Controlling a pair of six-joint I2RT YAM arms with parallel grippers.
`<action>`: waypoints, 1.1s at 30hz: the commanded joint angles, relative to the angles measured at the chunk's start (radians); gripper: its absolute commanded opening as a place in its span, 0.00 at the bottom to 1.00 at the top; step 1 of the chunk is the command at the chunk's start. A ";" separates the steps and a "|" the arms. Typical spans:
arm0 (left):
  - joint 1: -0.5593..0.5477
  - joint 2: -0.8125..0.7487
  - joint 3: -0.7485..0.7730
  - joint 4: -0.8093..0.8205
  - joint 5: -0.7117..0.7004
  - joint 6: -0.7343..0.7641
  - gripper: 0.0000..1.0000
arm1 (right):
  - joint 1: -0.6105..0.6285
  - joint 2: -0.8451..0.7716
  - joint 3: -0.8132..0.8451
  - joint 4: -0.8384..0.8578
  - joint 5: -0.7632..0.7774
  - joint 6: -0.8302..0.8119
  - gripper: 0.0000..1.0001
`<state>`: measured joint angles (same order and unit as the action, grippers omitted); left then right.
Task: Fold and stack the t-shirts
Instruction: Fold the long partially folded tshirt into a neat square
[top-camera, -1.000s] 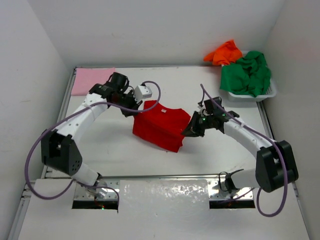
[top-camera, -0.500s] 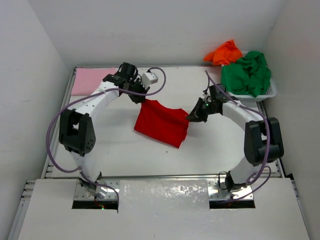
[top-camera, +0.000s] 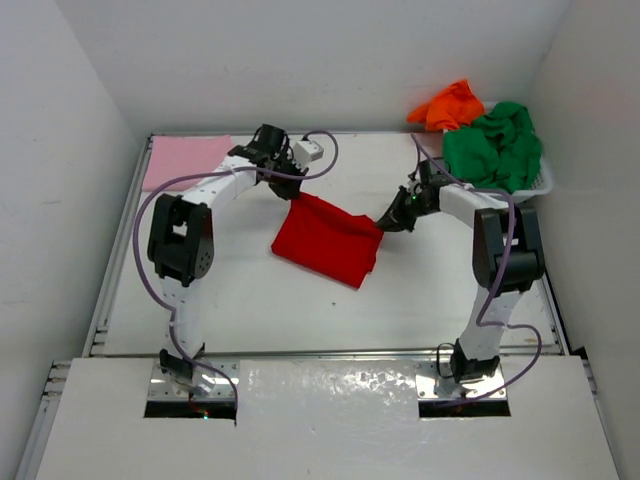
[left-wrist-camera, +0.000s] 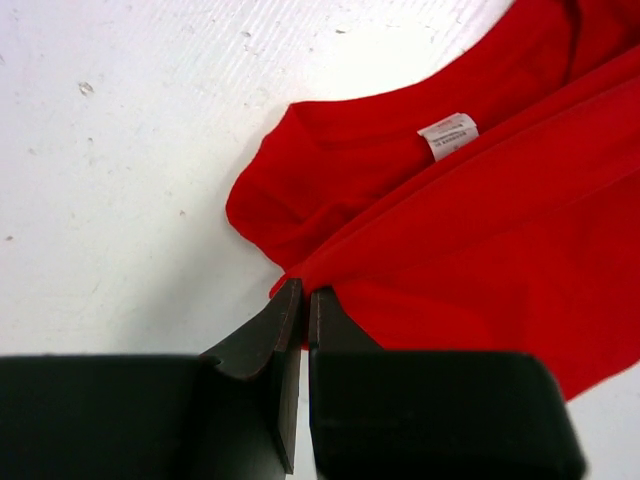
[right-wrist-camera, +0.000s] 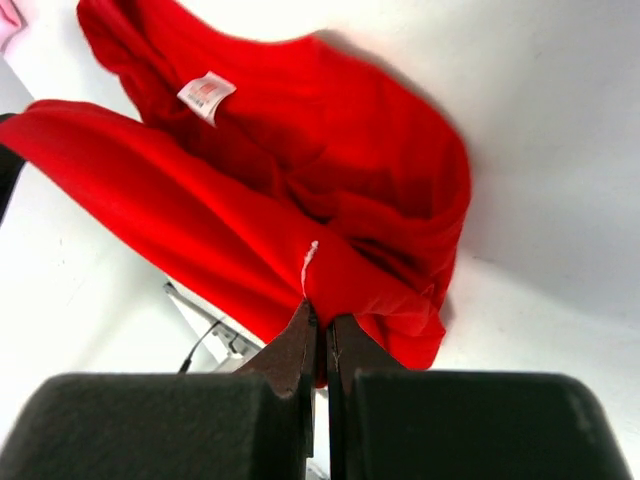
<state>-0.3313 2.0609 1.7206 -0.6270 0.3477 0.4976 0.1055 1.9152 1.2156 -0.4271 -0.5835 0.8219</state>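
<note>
The red t-shirt (top-camera: 328, 240) is stretched between both arms above the middle of the table, its lower part drooping to the surface. My left gripper (top-camera: 288, 197) is shut on its upper left corner (left-wrist-camera: 300, 280). My right gripper (top-camera: 383, 220) is shut on its right corner (right-wrist-camera: 320, 315). A white label (left-wrist-camera: 447, 135) shows at the neck. The pink t-shirt (top-camera: 185, 160) lies flat at the back left. The green t-shirt (top-camera: 495, 145) and the orange t-shirt (top-camera: 447, 103) are bunched in the basket at the back right.
A white mesh basket (top-camera: 525, 190) stands in the back right corner. White walls close in the table on three sides. Purple cables loop from both arms over the table.
Both grippers have carried the red t-shirt toward the back of the table, both arms reaching out farther. The shirt hangs lower between them than before.
</note>
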 joint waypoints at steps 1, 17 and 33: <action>0.025 0.008 0.056 0.098 -0.049 -0.043 0.02 | -0.032 0.025 0.042 -0.006 0.027 -0.013 0.00; 0.046 0.239 0.375 0.124 -0.200 -0.208 0.41 | -0.055 0.208 0.566 -0.156 0.442 -0.326 0.22; 0.011 0.036 0.001 0.203 0.169 -0.226 0.36 | 0.180 -0.105 -0.005 0.268 0.393 -0.233 0.00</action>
<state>-0.3027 2.0739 1.7473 -0.4843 0.4580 0.2855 0.3099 1.7550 1.2198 -0.2760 -0.1875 0.5209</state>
